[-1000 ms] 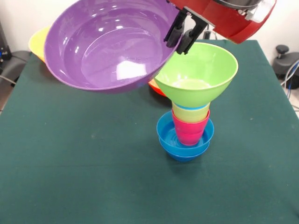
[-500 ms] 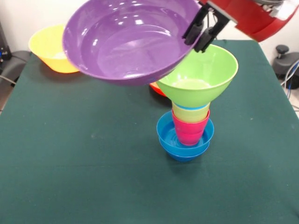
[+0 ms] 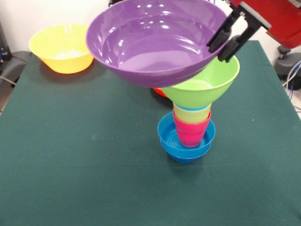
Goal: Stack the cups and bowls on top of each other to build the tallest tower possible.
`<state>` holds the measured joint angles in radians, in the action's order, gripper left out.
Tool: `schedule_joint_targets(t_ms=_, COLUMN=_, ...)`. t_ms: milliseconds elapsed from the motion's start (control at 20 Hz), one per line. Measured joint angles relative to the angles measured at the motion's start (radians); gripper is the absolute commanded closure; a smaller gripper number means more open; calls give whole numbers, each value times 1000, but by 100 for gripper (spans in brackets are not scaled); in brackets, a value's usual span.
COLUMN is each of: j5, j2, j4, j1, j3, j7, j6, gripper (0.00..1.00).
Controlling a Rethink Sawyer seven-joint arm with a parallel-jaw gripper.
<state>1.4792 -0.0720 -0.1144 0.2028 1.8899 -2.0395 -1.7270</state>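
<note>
1 gripper (image 3: 229,38) pinches the large glossy purple plastic bowl (image 3: 155,44) by its rim, hanging it over the lime green plastic bowl (image 3: 207,80) for topping.

Orange bowl (image 3: 160,92) mostly behind purple bowl (image 3: 155,42)

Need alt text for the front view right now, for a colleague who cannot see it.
The gripper holds the purple bowl by its rim above the lime green bowl topping the tower of cups in blue bowls. A yellow bowl sits apart on the green table.
</note>
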Motion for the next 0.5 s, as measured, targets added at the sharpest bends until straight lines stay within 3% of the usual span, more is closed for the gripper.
schedule_joint_targets(t_ms=500, j5=-10, j2=-5, j4=-38, j1=-43, j3=-1, j7=-56, j6=71, gripper=100)
